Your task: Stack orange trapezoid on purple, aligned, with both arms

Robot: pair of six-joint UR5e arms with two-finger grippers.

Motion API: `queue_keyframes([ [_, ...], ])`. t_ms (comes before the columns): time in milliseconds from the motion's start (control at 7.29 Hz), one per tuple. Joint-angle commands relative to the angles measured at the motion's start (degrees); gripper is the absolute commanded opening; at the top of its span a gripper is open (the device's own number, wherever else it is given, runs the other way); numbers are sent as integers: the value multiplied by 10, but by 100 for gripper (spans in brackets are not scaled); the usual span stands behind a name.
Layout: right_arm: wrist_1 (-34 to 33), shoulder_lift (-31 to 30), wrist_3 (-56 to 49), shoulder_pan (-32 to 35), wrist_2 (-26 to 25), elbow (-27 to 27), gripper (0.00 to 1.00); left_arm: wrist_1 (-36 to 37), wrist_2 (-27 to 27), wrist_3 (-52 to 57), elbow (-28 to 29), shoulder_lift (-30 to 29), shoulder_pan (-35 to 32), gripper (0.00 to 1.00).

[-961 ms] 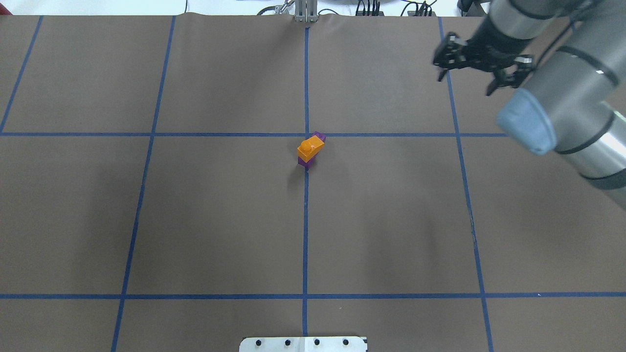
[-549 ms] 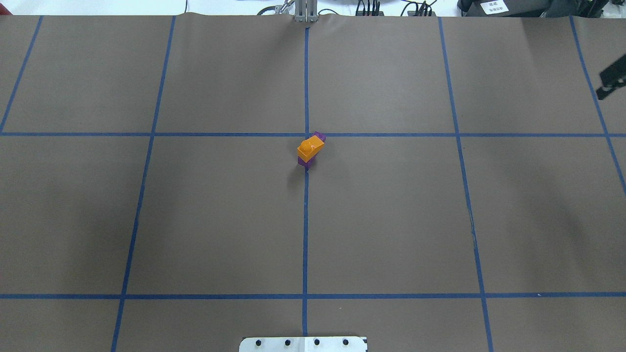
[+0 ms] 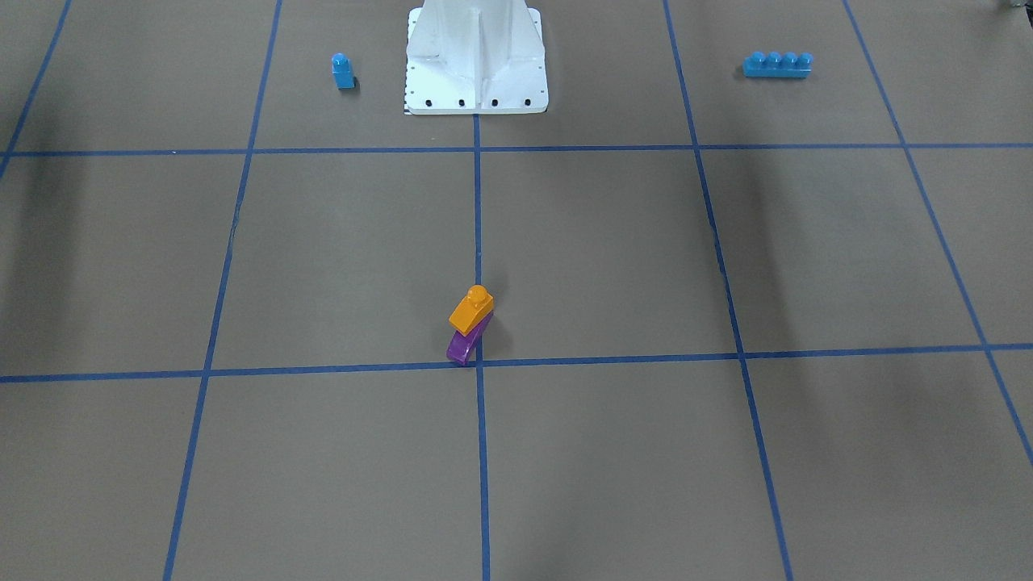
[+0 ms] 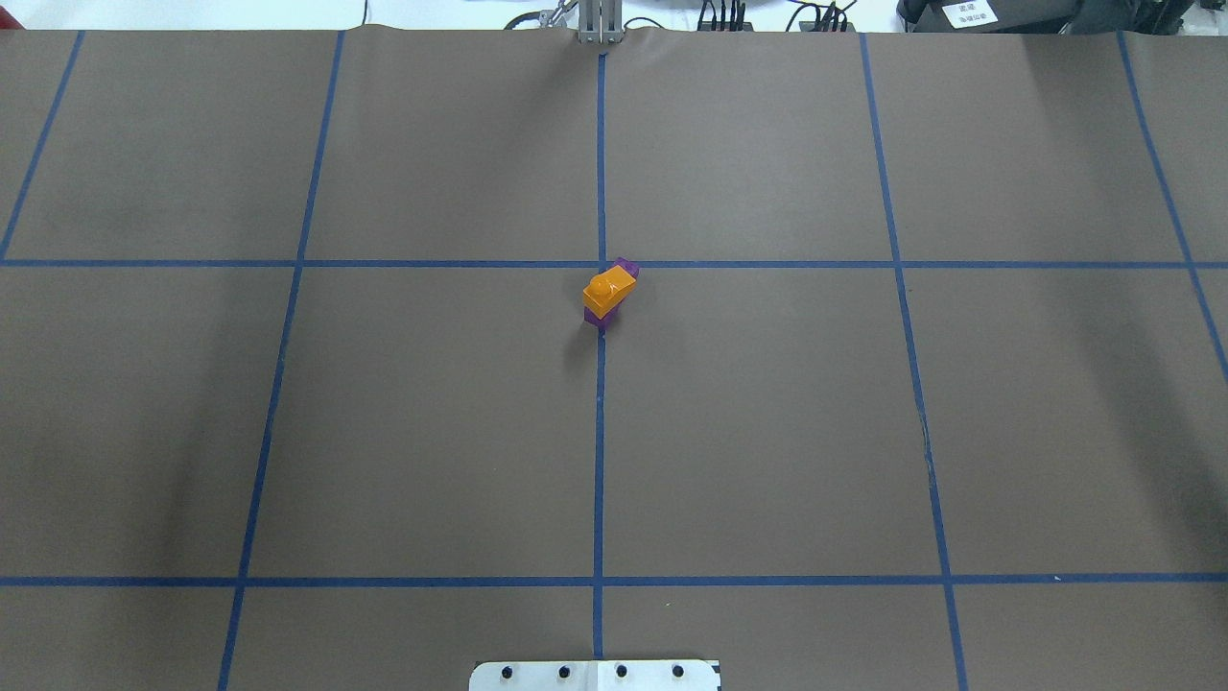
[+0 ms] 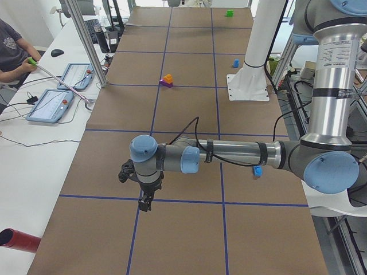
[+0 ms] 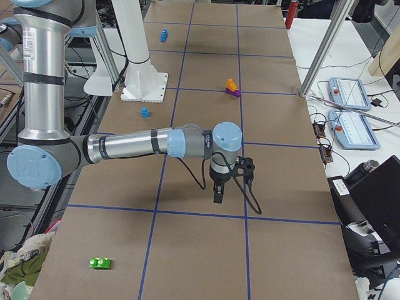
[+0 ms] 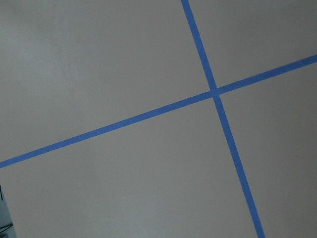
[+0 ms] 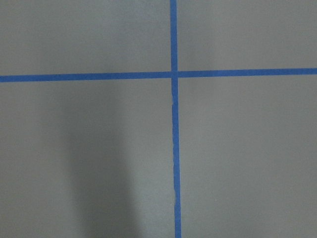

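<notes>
The orange trapezoid (image 4: 608,288) sits on top of the purple brick (image 4: 627,268) near the table's centre tape crossing, running the same way along it. The purple brick sticks out at both ends. The stack also shows in the front view, orange (image 3: 472,309) over purple (image 3: 462,347). Both grippers are far from the stack. The left gripper (image 5: 143,203) hangs well above the table at the robot's left end. The right gripper (image 6: 218,197) hangs well above the table at the right end. Each shows only in a side view and is open.
A small blue one-stud brick (image 3: 342,71) and a long blue four-stud brick (image 3: 777,64) lie either side of the white base pedestal (image 3: 476,56). A green brick (image 6: 100,263) lies at the right end. An operator and tablets (image 5: 51,106) sit beside the table.
The right arm and gripper have swung out of the overhead view to the right. The orange-on-purple stack has not moved.
</notes>
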Motion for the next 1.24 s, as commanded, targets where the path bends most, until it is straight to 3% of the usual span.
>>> queue_keyframes([
  [0,5,-1,-4,7,25,-21,100,11,-13,-1,-3,1,0,100],
  [1098,5,-8,-39,24,40,-38,100,11,-14,0,-2,1,1,100],
])
